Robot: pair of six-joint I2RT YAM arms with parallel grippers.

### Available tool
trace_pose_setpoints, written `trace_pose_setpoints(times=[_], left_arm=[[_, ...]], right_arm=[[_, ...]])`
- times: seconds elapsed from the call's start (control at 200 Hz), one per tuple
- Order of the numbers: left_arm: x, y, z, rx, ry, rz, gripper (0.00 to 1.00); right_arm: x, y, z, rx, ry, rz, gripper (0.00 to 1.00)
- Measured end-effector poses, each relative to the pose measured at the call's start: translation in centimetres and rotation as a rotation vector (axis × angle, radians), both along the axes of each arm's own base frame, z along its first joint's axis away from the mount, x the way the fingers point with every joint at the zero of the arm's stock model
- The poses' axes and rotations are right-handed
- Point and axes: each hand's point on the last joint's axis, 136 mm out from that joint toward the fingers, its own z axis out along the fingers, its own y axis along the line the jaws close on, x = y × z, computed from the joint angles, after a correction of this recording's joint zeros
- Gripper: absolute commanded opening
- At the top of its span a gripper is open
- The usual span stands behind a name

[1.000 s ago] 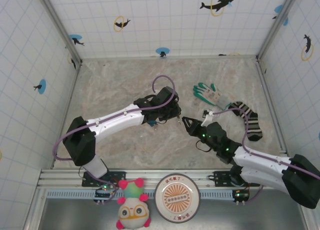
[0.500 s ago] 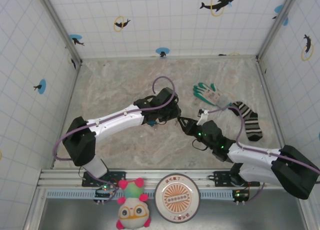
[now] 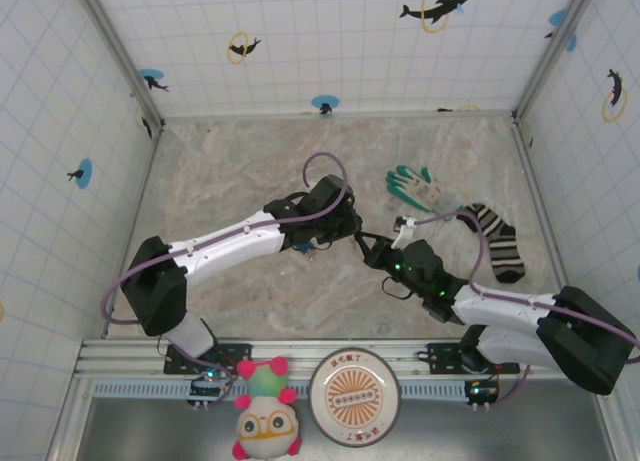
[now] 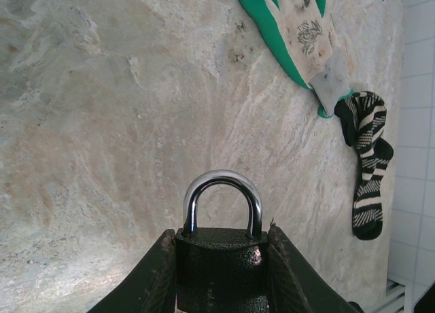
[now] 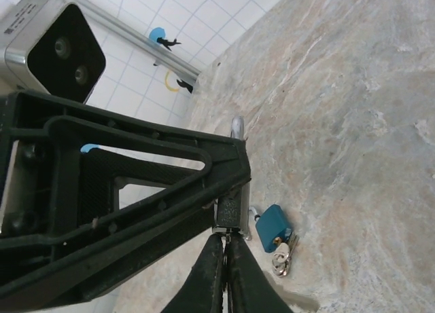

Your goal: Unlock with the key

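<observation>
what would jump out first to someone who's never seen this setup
The black padlock with its silver shackle, clamped in the left gripper at the centre of the scene, draws the eye first. The right gripper is shut with its tips right under the lock. A small blue padlock lies just beside them. A green-and-white glove and a striped sock lie off to the right.

Between the left gripper's (image 4: 219,248) black jaws sits a black padlock (image 4: 219,265), its body finely speckled, its shackle shiny silver. Beyond those jaws the table (image 4: 102,123) is beige-grey marble with pale veins. Up and to their right lie a green-and-white glove (image 4: 296,31) with a dark print and a sock (image 4: 367,170) striped black and white. Just right of the right gripper's (image 5: 225,242) black jaws — a blue padlock (image 5: 270,223) with silver keys (image 5: 282,255).
</observation>
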Motion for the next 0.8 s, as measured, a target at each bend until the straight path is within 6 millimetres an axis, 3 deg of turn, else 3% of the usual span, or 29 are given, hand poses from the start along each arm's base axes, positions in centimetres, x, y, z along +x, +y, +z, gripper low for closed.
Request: trace_pose_setpoints(times=[0.26, 0.801], left_arm=[[0.2, 0.2, 0.7, -0.036, -0.035, 0.008, 0.0], [0.4, 1.0, 3.7, -0.186, -0.146, 0.037, 0.0]], right_arm=[[0.3, 0.1, 0.3, 0.026, -0.001, -0.001, 0.0], [0.7, 0.5, 3.1, 0.236, 0.011, 0.024, 0.0]])
